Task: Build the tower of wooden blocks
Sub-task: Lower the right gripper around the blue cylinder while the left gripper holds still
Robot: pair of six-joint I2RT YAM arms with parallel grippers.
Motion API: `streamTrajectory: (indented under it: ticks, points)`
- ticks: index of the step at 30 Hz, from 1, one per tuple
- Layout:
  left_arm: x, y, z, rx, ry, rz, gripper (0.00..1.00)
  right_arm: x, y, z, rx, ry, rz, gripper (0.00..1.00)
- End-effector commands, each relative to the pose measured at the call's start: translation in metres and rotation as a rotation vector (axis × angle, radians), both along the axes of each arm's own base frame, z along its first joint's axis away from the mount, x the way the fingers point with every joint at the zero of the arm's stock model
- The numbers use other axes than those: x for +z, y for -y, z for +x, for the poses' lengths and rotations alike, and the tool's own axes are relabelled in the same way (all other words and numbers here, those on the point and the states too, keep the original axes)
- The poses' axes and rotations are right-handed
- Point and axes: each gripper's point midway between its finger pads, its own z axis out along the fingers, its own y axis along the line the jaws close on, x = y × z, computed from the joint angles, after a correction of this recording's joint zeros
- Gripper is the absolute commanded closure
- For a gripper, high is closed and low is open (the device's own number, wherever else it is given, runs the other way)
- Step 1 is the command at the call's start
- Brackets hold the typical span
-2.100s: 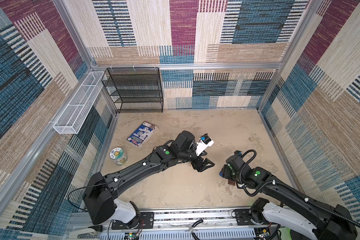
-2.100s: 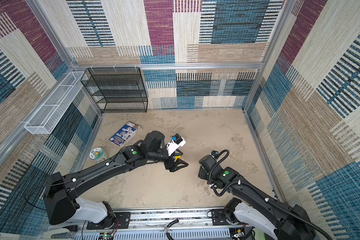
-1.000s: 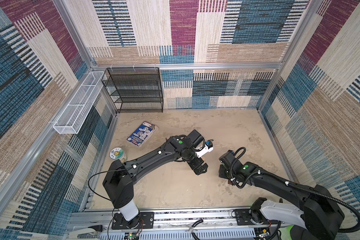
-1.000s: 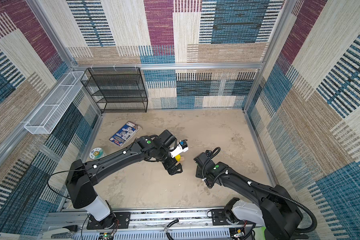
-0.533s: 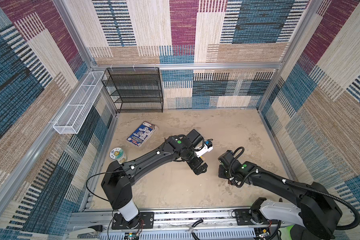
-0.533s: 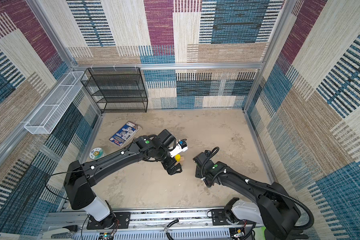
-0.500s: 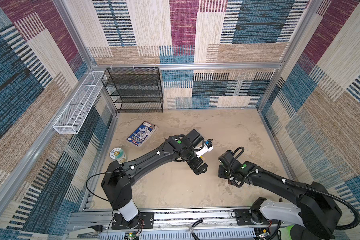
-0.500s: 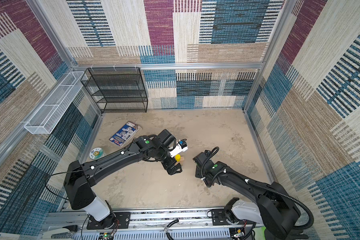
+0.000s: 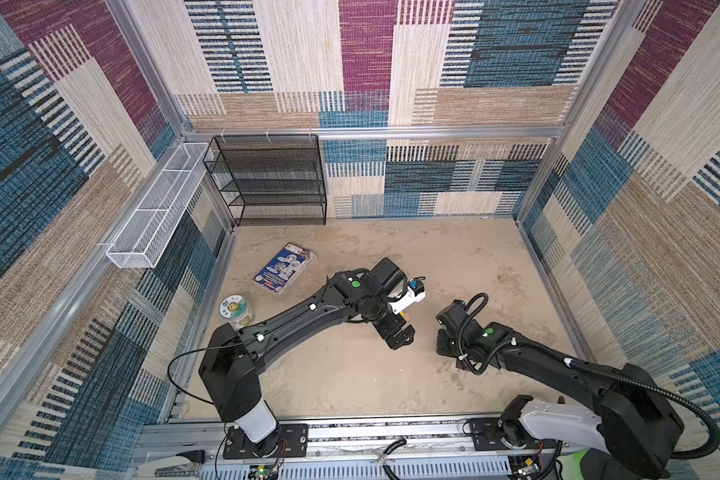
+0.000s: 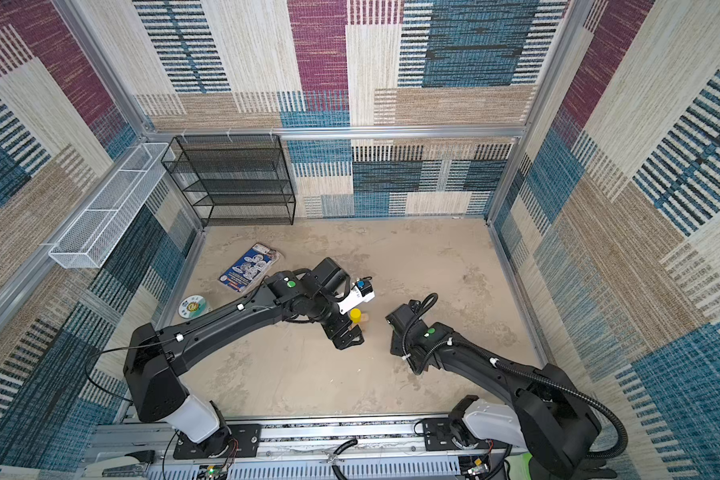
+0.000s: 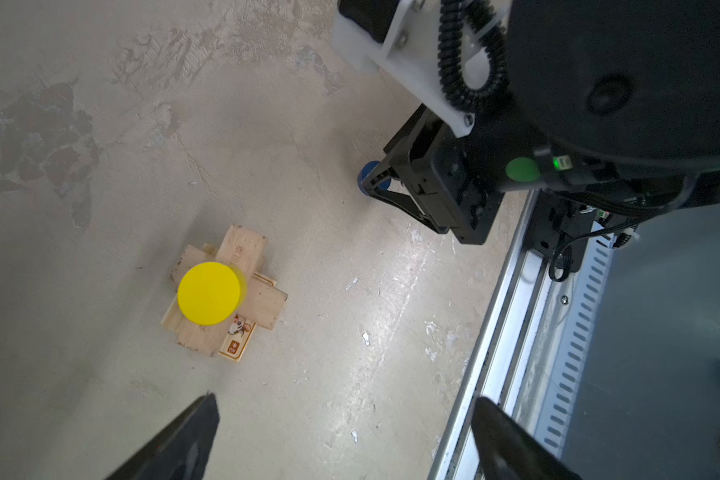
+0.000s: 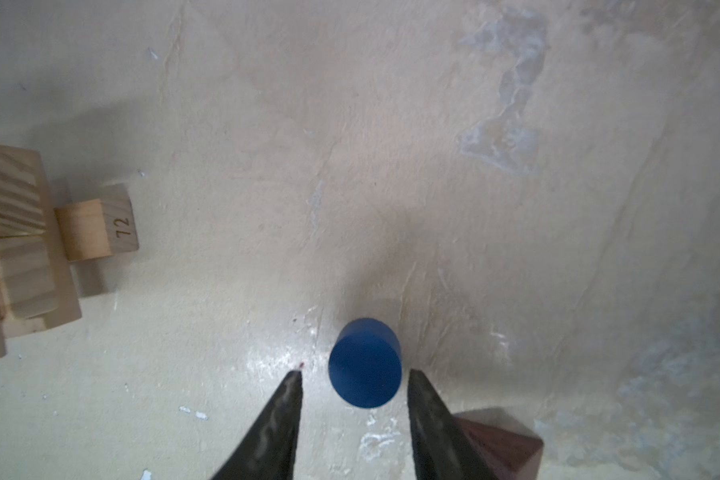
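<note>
Now the right gripper (image 12: 355, 372) straddles the blue piece (image 12: 364, 363), jaws partly spread, a gap either side. The left gripper (image 11: 341, 436) gapes wide and empty; the tower (image 10: 356, 316), mid-frame in a top view, stands just beyond its tips.

Seen from the left gripper (image 9: 400, 337), a blue printed packet (image 9: 284, 268) lies flat on the beige table (image 9: 350, 374), well apart from it, farther back and to the left. A round jar (image 9: 234, 309) with a printed label on top stands upright far to the gripper's left, near the left wall and apart from the packet. Beyond the packet a black wire shelf rack (image 9: 273, 183) stands against the back wall. A white wire basket (image 9: 159, 203) hangs on the left wall, higher than the table.
</note>
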Motion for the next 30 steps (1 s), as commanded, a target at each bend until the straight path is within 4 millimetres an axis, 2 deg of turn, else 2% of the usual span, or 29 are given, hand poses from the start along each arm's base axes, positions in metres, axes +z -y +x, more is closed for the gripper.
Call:
streamTrajectory:
  ticks: [1,30]
  points:
    - [0.0034,-0.0001,-0.0019,-0.016,0.004,-0.006,0.0,-0.0002,-0.0022,0.0023,0.001,0.009,0.009,0.55]
    - [-0.0001,0.0011,-0.0032,-0.019,-0.012,-0.005,0.01,-0.0036,-0.0028,0.0042,0.018,0.005,-0.006,0.58]
